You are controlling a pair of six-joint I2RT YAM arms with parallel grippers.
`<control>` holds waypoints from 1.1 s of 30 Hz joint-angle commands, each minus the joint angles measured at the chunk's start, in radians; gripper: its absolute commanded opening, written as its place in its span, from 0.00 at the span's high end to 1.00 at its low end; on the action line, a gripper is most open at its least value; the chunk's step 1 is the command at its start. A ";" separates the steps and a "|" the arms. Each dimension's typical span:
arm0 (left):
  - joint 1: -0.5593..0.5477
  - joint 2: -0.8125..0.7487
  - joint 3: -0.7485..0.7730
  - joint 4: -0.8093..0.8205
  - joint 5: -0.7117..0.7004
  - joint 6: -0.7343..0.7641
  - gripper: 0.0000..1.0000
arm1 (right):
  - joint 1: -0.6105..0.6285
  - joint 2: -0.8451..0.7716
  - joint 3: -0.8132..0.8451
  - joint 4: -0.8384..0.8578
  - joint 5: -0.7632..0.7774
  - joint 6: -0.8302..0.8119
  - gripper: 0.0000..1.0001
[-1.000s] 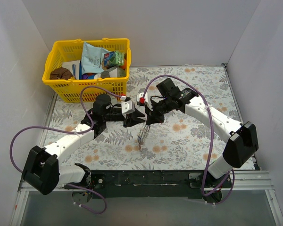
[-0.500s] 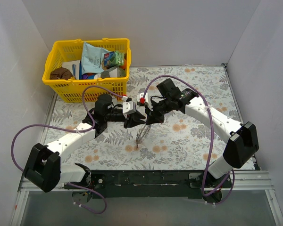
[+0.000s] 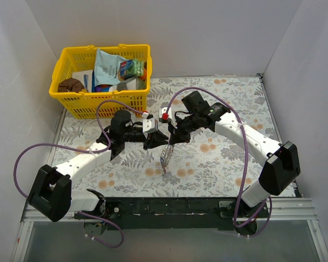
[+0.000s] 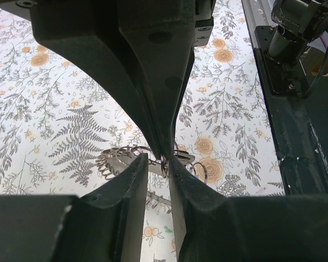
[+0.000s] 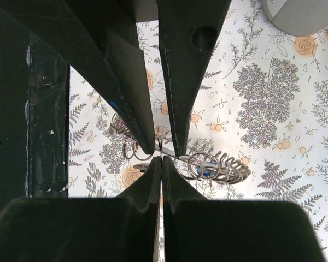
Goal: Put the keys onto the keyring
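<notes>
A tabletop covered in a pale cloth printed with ferns and orange flowers spreads under and around the left claw and the right claw. Plain white walls close it in. The back wall stands beyond both claws, the left wall is out past the left claw, and the right wall is out past the right claw. Nearer than the claws runs a black base strip, then a grey surface. The light is even and the shadows soft.
</notes>
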 commanded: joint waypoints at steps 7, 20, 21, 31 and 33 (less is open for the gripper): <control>0.000 0.014 0.006 -0.003 0.007 0.009 0.81 | 0.004 -0.051 -0.009 0.050 -0.034 0.013 0.99; -0.009 0.029 0.016 0.009 0.036 0.006 1.00 | 0.004 -0.057 -0.021 0.070 -0.036 0.025 0.99; -0.009 0.026 0.003 0.041 0.034 -0.006 1.00 | 0.004 -0.063 -0.027 0.088 -0.031 0.029 0.99; -0.008 -0.031 -0.140 0.469 -0.024 -0.282 1.00 | -0.054 -0.228 -0.211 0.333 -0.031 0.137 0.55; -0.008 -0.044 -0.169 0.551 -0.059 -0.323 1.00 | -0.084 -0.265 -0.251 0.379 -0.051 0.152 0.51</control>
